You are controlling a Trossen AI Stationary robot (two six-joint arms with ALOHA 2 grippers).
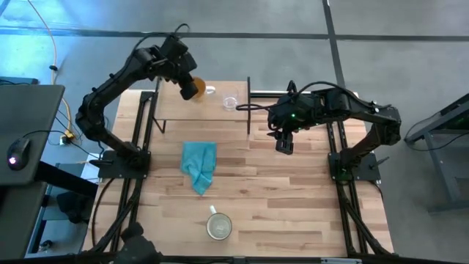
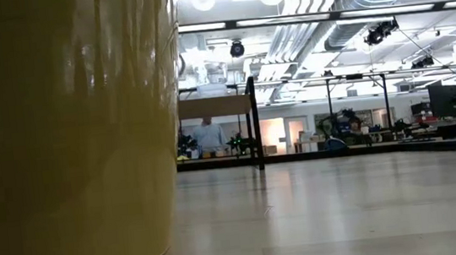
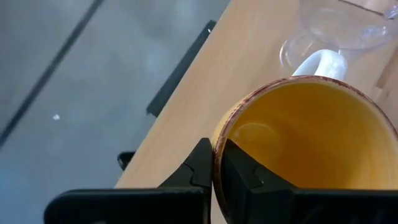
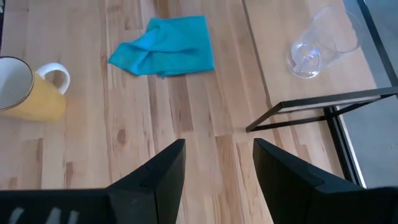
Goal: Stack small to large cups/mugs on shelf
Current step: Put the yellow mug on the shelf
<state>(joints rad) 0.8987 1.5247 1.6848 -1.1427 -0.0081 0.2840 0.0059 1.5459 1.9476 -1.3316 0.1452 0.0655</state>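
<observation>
Teal cloth lies crumpled near the middle of the plank counter, flat on the wood, nothing touching it. Off the counter's left edge, a dark desk carries a computer mouse. Far back in the room, a person at a bench

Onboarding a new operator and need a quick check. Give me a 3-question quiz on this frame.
1. True or false: the glass cup rests on the plank tabletop.
2. What does the left gripper pinch? A) the teal cloth B) the orange mug, by its rim C) the yellow mug
3. Fill in: the right gripper hangs over the tabletop with its jaws ___.

Key: 1 false, it is on the shelf; 2 B; 3 open.
</observation>
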